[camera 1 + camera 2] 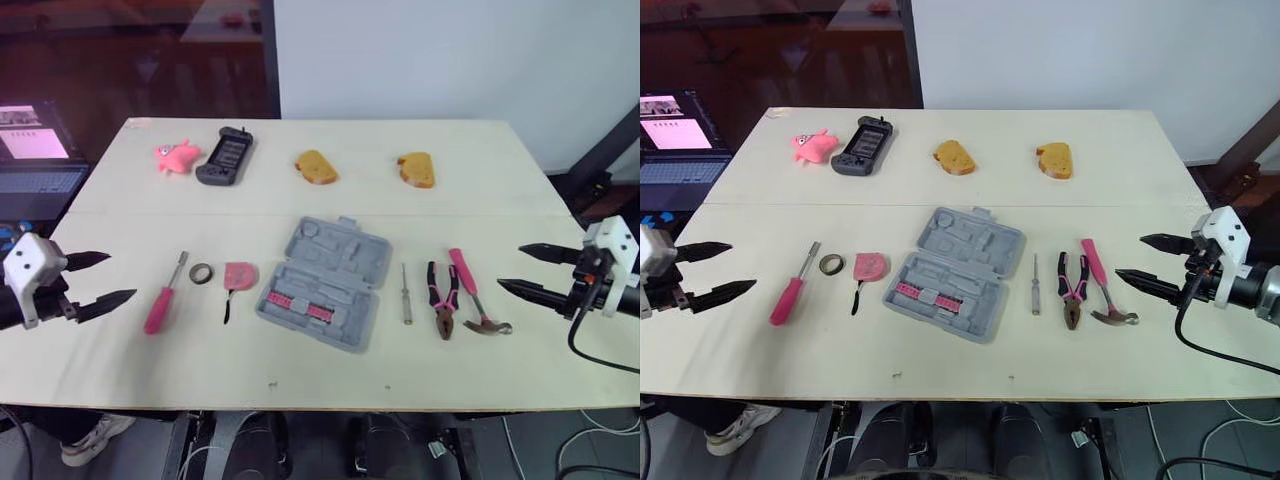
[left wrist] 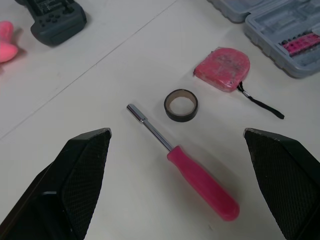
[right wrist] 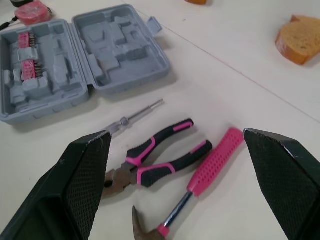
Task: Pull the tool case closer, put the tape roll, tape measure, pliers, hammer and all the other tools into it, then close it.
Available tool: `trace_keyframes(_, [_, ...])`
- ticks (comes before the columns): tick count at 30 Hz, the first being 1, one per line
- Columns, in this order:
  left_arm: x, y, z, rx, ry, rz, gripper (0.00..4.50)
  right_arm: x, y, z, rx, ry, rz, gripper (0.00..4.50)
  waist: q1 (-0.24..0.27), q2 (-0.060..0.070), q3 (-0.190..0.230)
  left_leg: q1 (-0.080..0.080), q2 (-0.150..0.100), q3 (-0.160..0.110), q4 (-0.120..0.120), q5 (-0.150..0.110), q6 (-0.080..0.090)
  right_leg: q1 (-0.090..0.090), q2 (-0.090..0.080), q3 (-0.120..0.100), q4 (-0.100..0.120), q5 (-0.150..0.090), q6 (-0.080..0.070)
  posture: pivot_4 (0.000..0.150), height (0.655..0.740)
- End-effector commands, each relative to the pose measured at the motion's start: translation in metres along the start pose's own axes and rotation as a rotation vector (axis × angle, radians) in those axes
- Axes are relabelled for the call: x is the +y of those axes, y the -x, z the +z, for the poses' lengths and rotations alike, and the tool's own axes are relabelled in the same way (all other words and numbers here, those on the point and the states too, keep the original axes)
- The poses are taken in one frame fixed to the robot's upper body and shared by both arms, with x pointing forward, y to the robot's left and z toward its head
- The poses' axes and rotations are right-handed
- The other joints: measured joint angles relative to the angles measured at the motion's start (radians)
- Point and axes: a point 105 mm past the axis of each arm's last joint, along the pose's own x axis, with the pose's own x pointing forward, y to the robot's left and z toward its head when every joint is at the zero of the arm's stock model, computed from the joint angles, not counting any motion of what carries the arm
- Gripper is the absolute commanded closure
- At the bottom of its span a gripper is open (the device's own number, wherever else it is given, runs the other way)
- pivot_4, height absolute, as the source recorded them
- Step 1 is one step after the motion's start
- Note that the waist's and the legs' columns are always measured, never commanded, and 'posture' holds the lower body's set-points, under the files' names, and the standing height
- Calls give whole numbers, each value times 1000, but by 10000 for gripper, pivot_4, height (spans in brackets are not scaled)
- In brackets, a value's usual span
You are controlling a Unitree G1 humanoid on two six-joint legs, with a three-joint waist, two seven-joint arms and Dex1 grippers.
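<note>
A grey plastic tool case [image 1: 336, 256] lies open and flat at the middle of a pale wooden table [image 1: 300, 370], turned at a slight angle. Both halves are moulded into shaped recesses. The near half holds two short rows of bits in pink strips [image 1: 297, 303]; the other recesses look empty.

Just left of the case lies a pink tape measure [image 1: 240, 275], rounded, with a thin black strap trailing toward the near edge. Beside it is a small dark tape roll [image 1: 201, 272], a flat ring lying on its side. Further left is a screwdriver [image 1: 163, 297] with a smooth pink handle and a bare metal shaft.

To the right of the case lies a slim metal screwdriver [image 1: 406, 294]. Next to it are pliers [image 1: 442, 299] with black and pink grips, and then a hammer [image 1: 473, 295] with a dotted pink handle and a steel claw head. Handles and shaft point away from the robot.

The left gripper [image 1: 120, 276] hovers at the table's left edge, its two black fingers spread apart and holding nothing. The right gripper [image 1: 509, 267] hovers at the right edge, just beyond the hammer, also spread and holding nothing.

Along the far side sit a pink toy [image 1: 176, 156], a dark grey handheld controller [image 1: 226, 156] and two pieces of bread [image 1: 316, 167] [image 1: 417, 170]. A laptop [image 1: 35, 150] with a lit screen stands off the table to the left.
</note>
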Motion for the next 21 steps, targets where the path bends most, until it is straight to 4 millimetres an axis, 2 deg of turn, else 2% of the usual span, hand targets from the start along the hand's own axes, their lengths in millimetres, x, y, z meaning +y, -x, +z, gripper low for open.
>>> trace_keyframes(1, [1, 6, 6, -1, -15, -33, 230, -6, 5, 19, -46, 62, -20, 0, -1, 0, 0, 0, 0, 0, 0, 0, 0, 0, 0, 0, 0, 0, 0, 1500, 7188])
trace_keyframes(9, [1, 2, 12, -20, -1, -25, 230, -8, 4, 19, -49, 66, -16, 0, 5, 0, 0, 0, 0, 0, 0, 0, 0, 0, 0, 0, 0, 0, 0, 1500, 7188])
trace_keyframes(15, [12, 5, 13, -7, -22, 21, 230, -7, 4, 20, -37, 89, -8, 0, 3, 0, 0, 0, 0, 0, 0, 0, 0, 0, 0, 0, 0, 0, 0, 1500, 7188])
trace_keyframes(19, [7, 3, 18, -2, -27, -30, 230, -4, 5, 24, -45, 83, -2, 0, 3, 0, 0, 0, 0, 0, 0, 0, 0, 0, 0, 0, 0, 0, 0, 1500, 7188])
trace_keyframes(21, [6, -5, 21, 21, -76, -38, 230, -1, 2, 28, -42, 86, -9, 0, 4, 0, 0, 0, 0, 0, 0, 0, 0, 0, 0, 0, 0, 0, 0, 1500, 7188])
